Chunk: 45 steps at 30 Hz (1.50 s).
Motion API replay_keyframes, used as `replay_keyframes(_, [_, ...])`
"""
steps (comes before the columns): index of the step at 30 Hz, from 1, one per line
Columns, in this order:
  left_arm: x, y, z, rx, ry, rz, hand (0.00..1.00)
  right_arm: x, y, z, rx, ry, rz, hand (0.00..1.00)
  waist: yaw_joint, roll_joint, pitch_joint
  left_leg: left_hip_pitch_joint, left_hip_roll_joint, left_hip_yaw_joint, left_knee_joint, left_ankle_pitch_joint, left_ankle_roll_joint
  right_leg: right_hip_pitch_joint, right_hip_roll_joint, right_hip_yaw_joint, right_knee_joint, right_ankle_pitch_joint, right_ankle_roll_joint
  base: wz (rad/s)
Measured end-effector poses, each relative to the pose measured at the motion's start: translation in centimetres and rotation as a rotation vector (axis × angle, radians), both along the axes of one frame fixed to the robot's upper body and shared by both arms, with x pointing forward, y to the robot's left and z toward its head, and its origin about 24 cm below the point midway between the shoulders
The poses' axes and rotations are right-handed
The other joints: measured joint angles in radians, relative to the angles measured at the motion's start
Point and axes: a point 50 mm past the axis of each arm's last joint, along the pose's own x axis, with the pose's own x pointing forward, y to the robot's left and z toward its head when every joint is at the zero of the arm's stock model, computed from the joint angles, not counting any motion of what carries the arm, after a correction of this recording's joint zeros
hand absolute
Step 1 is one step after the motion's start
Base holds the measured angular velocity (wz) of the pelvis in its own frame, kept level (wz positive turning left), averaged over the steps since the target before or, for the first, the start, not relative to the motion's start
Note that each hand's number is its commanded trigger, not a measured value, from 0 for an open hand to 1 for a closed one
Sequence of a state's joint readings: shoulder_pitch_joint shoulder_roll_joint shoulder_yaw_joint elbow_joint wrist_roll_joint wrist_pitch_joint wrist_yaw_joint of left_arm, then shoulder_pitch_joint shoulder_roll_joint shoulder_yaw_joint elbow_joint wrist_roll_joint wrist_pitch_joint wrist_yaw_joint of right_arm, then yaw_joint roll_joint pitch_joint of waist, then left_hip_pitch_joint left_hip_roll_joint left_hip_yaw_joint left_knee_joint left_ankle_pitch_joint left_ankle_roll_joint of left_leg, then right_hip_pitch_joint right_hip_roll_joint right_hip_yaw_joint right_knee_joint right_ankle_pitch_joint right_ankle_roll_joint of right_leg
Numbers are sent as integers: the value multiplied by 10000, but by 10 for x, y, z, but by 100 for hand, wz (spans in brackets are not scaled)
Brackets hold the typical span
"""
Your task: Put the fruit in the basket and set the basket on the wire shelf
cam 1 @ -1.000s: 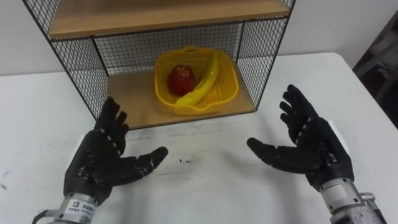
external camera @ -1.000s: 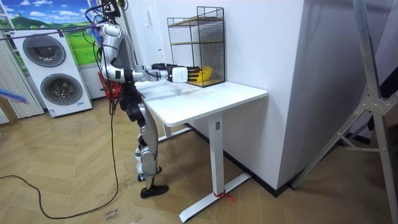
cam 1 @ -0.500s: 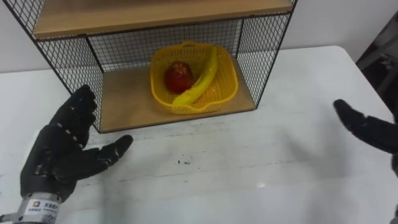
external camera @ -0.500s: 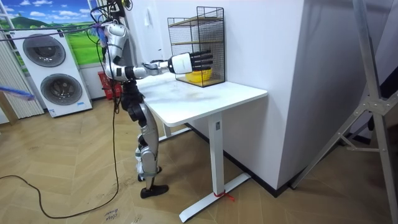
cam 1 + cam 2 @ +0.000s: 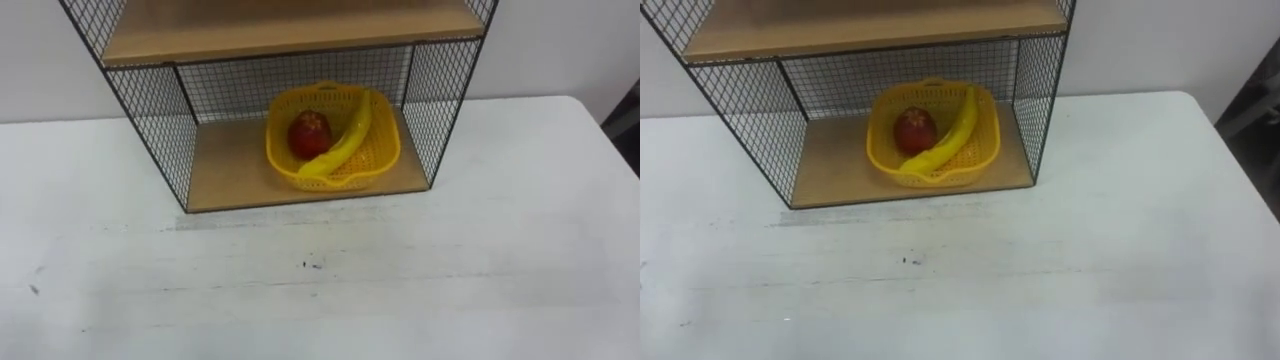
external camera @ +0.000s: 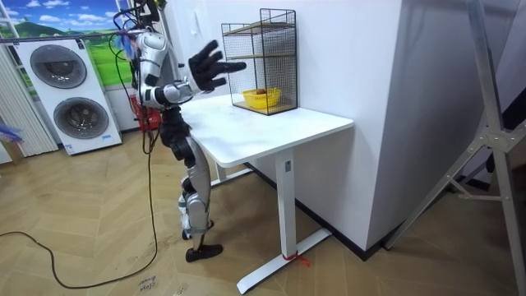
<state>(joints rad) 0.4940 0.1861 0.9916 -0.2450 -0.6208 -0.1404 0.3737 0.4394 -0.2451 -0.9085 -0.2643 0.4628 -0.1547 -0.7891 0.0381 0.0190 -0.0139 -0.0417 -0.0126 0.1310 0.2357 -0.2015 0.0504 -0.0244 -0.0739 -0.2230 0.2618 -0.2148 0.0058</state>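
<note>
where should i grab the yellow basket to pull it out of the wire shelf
Take the yellow basket by its front rim, coming in from the open front of the wire shelf. Mesh closes the sides and back, a wooden board sits above, and the banana and apple fill the middle.

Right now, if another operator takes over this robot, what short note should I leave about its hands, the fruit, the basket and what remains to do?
Right hand: raised in front of the robot above the table, open with fingers spread, holding nothing.
Basket: stands on the bottom board of the wire shelf, in its right half.
Fruit: the apple and the banana both lie in the basket, with the banana to the right of the apple.
Done: the fruit is in the basket and the basket is on the shelf.
Left: nothing of the task, as far as the pictures show; probably only lower the arm.
</note>
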Motion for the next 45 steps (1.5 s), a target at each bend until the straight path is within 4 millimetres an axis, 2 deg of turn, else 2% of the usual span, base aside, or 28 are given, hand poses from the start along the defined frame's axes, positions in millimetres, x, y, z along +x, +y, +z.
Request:
replay_keyframes(1, [-5,3,3,-20,-217,359,0,-3,-2,2,6,-123,-205,0,5,2,4,-2,0,-1,-1,5,2,0,0,-7,-1,2,-1,9])
replay_keyframes(3, [-21,13,13,110,-716,1630,0,-14,-7,9,-165,-281,-956,0,233,-10,5,-32,0,17,7,9,0,-64,-2,1,49,-8,-5,0])
replay_keyframes(5, [-35,22,15,113,-751,2630,0,-20,-12,13,-230,-493,-1468,0,236,6,2,-167,-21,19,59,5,2,-198,-63,-6,225,-103,-1,4])
replay_keyframes(8, [-62,37,10,-566,-1159,4378,0,-37,-21,16,114,-1206,-2472,0,278,-4,-6,-351,-36,19,88,5,2,-378,-91,-17,313,-136,-1,5])
replay_keyframes(9, [-76,40,4,-906,-1292,5042,0,-44,-26,14,282,-1440,-2881,0,275,13,-1,-397,-38,19,67,6,3,-431,-95,-23,308,-133,-3,0])
replay_keyframes(10, [-83,42,0,-1116,-1324,5356,0,-49,-29,11,433,-1493,-3091,0,275,15,-4,-441,-39,17,76,7,3,-465,-101,-40,308,-133,-2,6])
replay_keyframes(12, [-104,48,-27,-2683,-1910,6414,0,-71,-41,-10,1821,-1823,-3844,0,232,33,-25,-704,-38,-5,199,2,11,-577,-129,-158,307,-132,0,16])
replay_keyframes(13, [-110,49,-35,-3129,-2020,6692,0,-76,-43,-17,2240,-1933,-3994,0,215,51,-32,-734,-38,-10,193,2,11,-630,-132,-186,299,-131,1,16])
replay_keyframes(15, [-131,45,-75,-5035,-2370,7824,0,-100,-50,-56,4158,-2165,-5006,0,212,76,-48,-821,-32,-5,223,-6,20,-651,-144,-246,292,-132,5,9])
replay_keyframes(16, [-135,42,-85,-5506,-2495,8114,0,-107,-50,-66,4640,-2181,-5324,0,220,80,-46,-815,-28,5,221,-7,20,-652,-141,-241,289,-134,8,7])
replay_keyframes(18, [-154,26,-124,-7207,-2667,9323,0,-135,-40,-111,6481,-1896,-6535,0,239,93,-58,-735,-28,-13,221,-10,17,-586,-142,-247,299,-164,19,5])
replay_keyframes(19, [-158,20,-132,-7555,-2643,9615,0,-143,-36,-122,6918,-1808,-6848,0,234,90,-58,-704,-28,-32,223,-11,15,-542,-142,-258,300,-181,18,6])
replay_keyframes(21, [-169,-2,-161,-8735,-2027,10511,0,-169,-10,-159,8360,-932,-8051,0,210,79,-54,-477,-22,-82,237,-70,-59,-290,-112,-247,288,-253,20,6])
replay_keyframes(23, [-170,-17,-178,-9429,-1500,10810,0,-175,10,-183,9307,-281,-8364,0,170,58,-45,-396,2,-107,278,-102,-105,-186,-82,-238,296,-264,1,0])
replay_keyframes(26, [-161,-35,-200,-10269,-993,10709,0,-167,32,-210,10449,576,-8133,0,-63,54,-42,-447,31,-231,497,-170,-132,-132,-38,-289,317,-265,-16,2])
replay_keyframes(31, [-148,-54,-220,-10841,99,9643,0,-151,46,-230,11229,1520,-7244,0,-335,40,-37,-479,83,-188,582,-186,-120,-119,28,-180,213,-128,-38,-6])
replay_keyframes(33, [-138,-66,-230,-11027,1580,8435,0,-138,55,-241,11681,2151,-6612,0,-330,41,-37,-473,157,11,619,-222,-127,-163,101,24,189,-56,-55,-24])
replay_keyframes(37, [-120,-73,-240,-11121,3361,6322,0,-131,68,-252,12197,3224,-5658,0,-363,8,-31,-308,139,34,518,-203,-65,-21,91,28,102,-21,-41,-5])
replay_keyframes(40, [-105,-80,-249,-11275,5178,4086,0,-120,75,-260,12694,3745,-4651,0,-361,-54,-18,-70,120,169,299,-183,-58,59,68,106,91,-23,-34,-14])
replay_keyframes(43, [-89,-95,-260,-11551,6515,1829,0,-104,82,-268,12868,5582,-2651,0,-426,-103,32,98,143,299,165,-170,-61,181,136,263,-96,55,-21,-13])
replay_keyframes(45, [-72,-107,-268,-11467,8103,-276,0,-94,90,-275,12880,7285,-845,0,-447,-165,93,191,142,323,129,-164,-60,261,147,290,-118,67,-22,-3])
